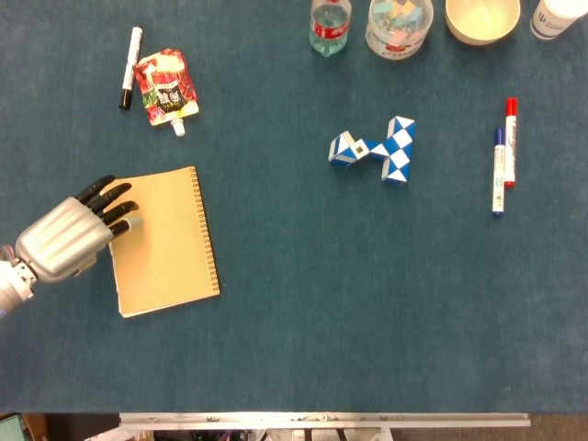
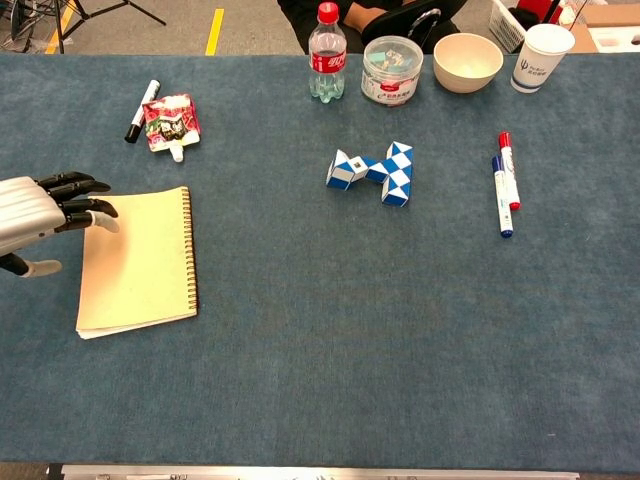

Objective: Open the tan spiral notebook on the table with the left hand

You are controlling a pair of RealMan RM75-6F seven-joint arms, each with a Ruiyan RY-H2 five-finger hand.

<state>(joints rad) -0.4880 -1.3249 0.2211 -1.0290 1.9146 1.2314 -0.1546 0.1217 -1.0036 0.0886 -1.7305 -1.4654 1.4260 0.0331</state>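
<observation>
Notebook (image 1: 164,241): lying flat and closed on the near left part of the table (image 1: 303,303); tan cover facing up, plain and unmarked; dark spiral binding (image 1: 207,230) running along its right edge; pale page edges showing along the near edge in the chest view (image 2: 137,262).
Left hand (image 1: 69,237): reaching in from the left edge, silver back facing up; dark fingers (image 1: 118,209) spreading apart and lying over the notebook's far left corner, clamping nothing; whether the fingertips are touching the cover, cannot tell. In the chest view (image 2: 40,218) the thumb is sitting apart from the fingers, left of the notebook's free edge.
Right hand: showing in neither view.
Snake puzzle (image 1: 377,149): blue and white, lying folded near the table's middle, well apart from the notebook.
Blue marker (image 1: 498,172) and red marker (image 1: 510,141): lying side by side at the right, touching or nearly so.
Pouch (image 1: 166,88): red printed pack, lying beyond the notebook, spout pointing toward the near side.
Black marker (image 1: 130,67): lying just left of the pouch.
Bottle (image 1: 330,26), tub (image 1: 398,25), bowl (image 1: 481,18), cup (image 1: 557,16): standing in a row along the far edge.
</observation>
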